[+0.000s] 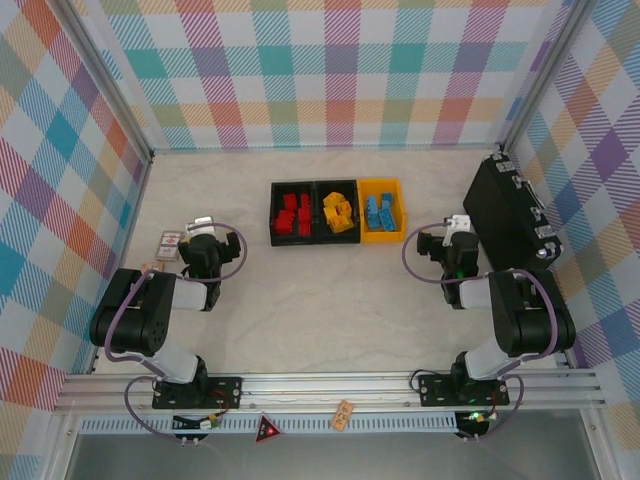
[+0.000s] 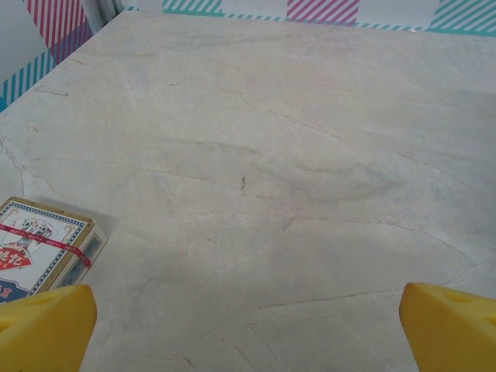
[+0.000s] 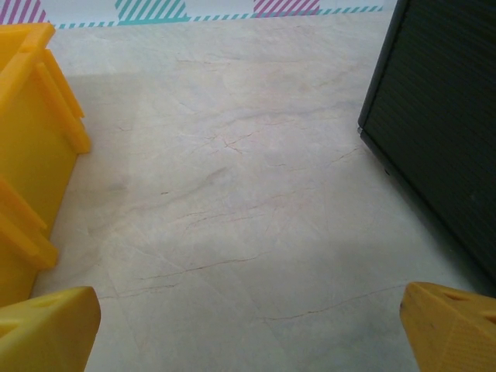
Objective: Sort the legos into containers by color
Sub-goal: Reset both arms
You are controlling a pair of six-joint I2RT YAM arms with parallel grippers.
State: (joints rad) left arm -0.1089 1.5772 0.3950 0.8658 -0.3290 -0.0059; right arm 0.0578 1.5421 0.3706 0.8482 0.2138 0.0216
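Marble desk (image 1: 320, 300) is carrying three bins (image 1: 300, 240), bricks (image 1: 293, 215) lying color-sorted inside. Left tool (image 1: 204, 224) and right tool (image 1: 458, 224) are gaping wide, empty. Risk: right tool is sitting between yellow bin (image 3: 31, 139) and case (image 3: 442, 139); swinging risks knocking either.

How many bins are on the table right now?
3, in one row: left black bin holds red legos, middle black bin holds yellow legos, right yellow-orange bin holds blue legos. None seems hidden.

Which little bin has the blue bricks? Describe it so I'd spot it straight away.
Find the big black case by the right wall. Just left of it, three bins sit in a row; take the end bin nearest the case. It alone is yellow-orange and holds blue bricks; the other two are black.
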